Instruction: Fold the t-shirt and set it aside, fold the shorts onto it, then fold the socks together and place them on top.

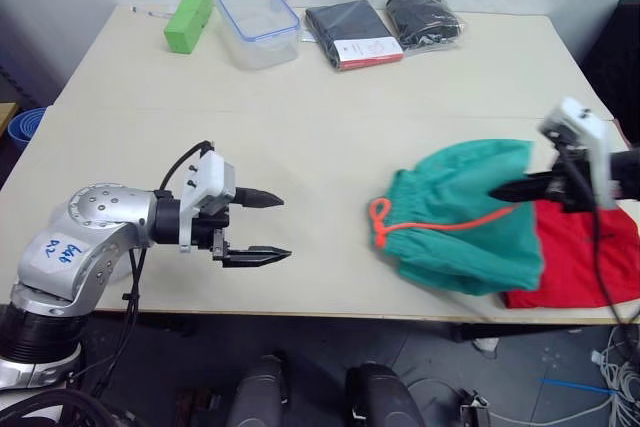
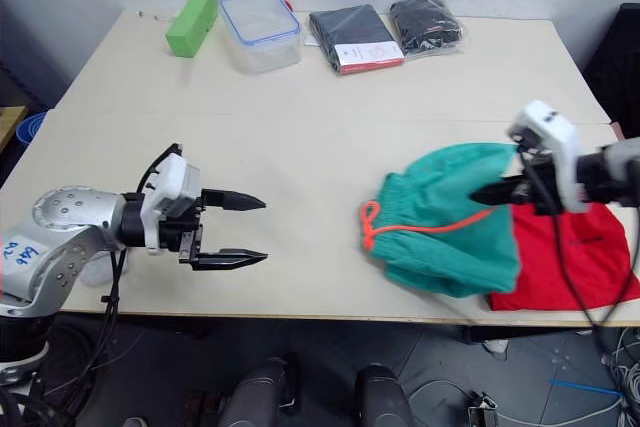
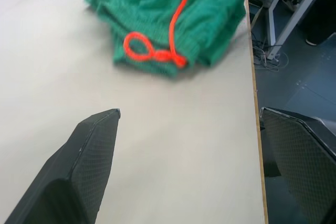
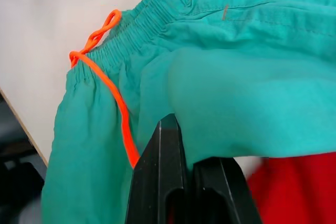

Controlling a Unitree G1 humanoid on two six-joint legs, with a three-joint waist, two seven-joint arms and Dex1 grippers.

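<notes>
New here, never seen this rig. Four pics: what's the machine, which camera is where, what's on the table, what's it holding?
It is a humanoid robot with two arms, each ending in a two-fingered black gripper. The two wide pictures come from a stereo camera on its head, looking down over a table. The two close ones come from cameras on each wrist, looking along that arm's fingers.

The left gripper hovers open over bare tabletop, holding nothing. The right gripper is shut on the shorts, teal-green with an orange drawstring, which partly cover the red t-shirt near the table's front right edge.

Along the far edge lie a green block, a clear lidded box and two black packaged garments.
</notes>
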